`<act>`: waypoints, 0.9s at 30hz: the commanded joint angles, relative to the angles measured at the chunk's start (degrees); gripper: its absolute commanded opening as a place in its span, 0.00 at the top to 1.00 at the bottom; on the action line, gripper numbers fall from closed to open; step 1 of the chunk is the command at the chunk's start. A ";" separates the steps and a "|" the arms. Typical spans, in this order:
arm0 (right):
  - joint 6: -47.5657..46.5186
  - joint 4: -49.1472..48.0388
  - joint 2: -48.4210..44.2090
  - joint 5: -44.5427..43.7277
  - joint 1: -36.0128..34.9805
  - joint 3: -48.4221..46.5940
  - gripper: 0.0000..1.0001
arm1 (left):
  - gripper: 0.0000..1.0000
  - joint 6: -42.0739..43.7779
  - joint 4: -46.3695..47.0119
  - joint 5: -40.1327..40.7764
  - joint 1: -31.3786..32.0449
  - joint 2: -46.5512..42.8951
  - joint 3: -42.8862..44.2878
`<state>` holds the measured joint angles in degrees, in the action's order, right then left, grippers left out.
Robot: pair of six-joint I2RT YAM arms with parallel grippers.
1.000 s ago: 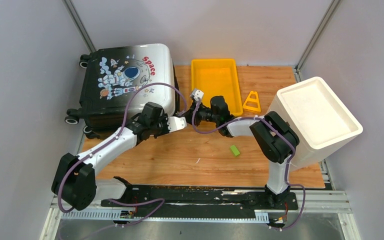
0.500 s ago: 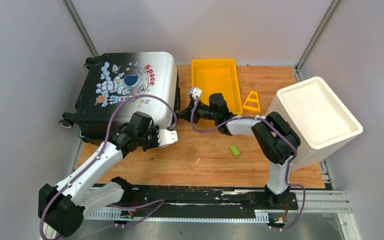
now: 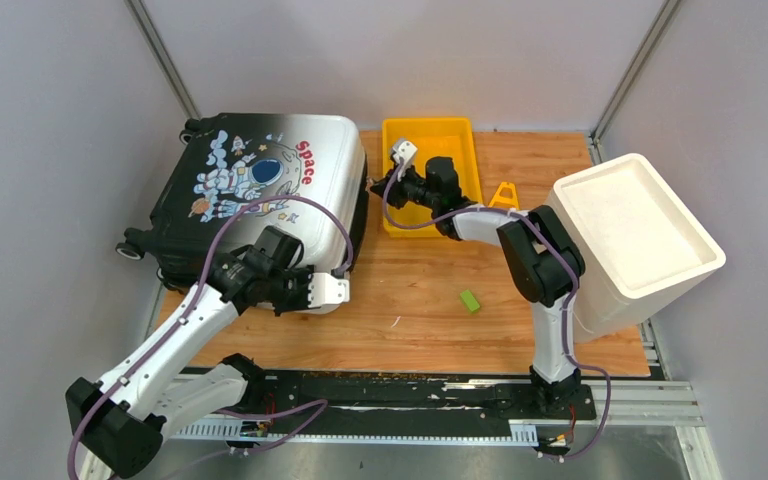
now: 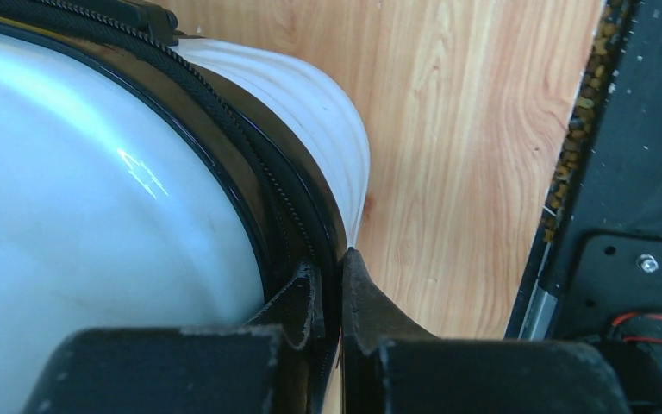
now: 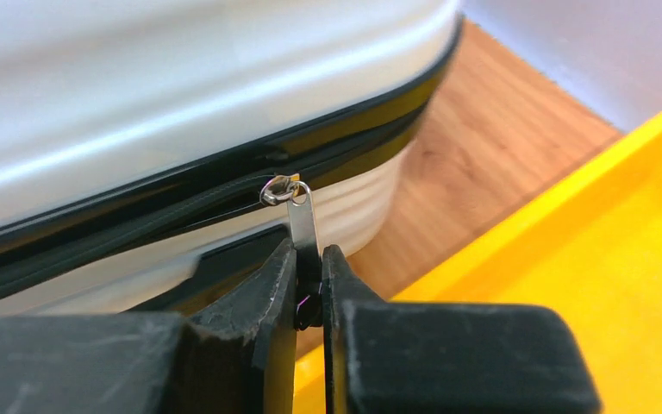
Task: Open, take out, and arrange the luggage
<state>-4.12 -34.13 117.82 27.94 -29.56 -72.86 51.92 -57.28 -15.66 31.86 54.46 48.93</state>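
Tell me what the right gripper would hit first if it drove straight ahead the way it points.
Likely the black zipper seam of the white-to-black hard-shell suitcase, just past the metal zipper pull that the right gripper pinches.

One luggage (image 3: 260,190), with at least two black wheels (image 3: 130,247) countable from above and one metal zipper pull (image 5: 303,220) seen up close. One yellow tray (image 3: 455,150). One yellow triangular frame (image 3: 505,187). One small green block (image 3: 471,300). One white foam box (image 3: 640,225). One wooden table (image 3: 410,300). Two arms, left arm (image 3: 175,335) and right arm (image 3: 545,265), each with one two-fingered gripper: left gripper (image 4: 332,267), right gripper (image 5: 308,250)
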 commanded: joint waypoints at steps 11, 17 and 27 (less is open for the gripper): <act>-5.65 -14.17 6.06 -6.09 12.15 -16.41 1.00 | 1.00 9.41 -19.49 -10.50 0.99 -10.49 10.09; -8.94 -16.63 10.00 -4.98 12.72 -19.47 1.00 | 1.00 9.82 -21.66 -11.97 0.94 -13.49 10.55; -4.86 -31.11 18.67 3.25 12.76 -24.97 1.00 | 1.00 10.68 -21.96 -12.48 1.01 -14.01 10.05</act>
<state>-9.72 -48.62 134.87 40.34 -22.48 -90.85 60.97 -71.59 -19.14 31.75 45.01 53.32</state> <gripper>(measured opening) 0.117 0.059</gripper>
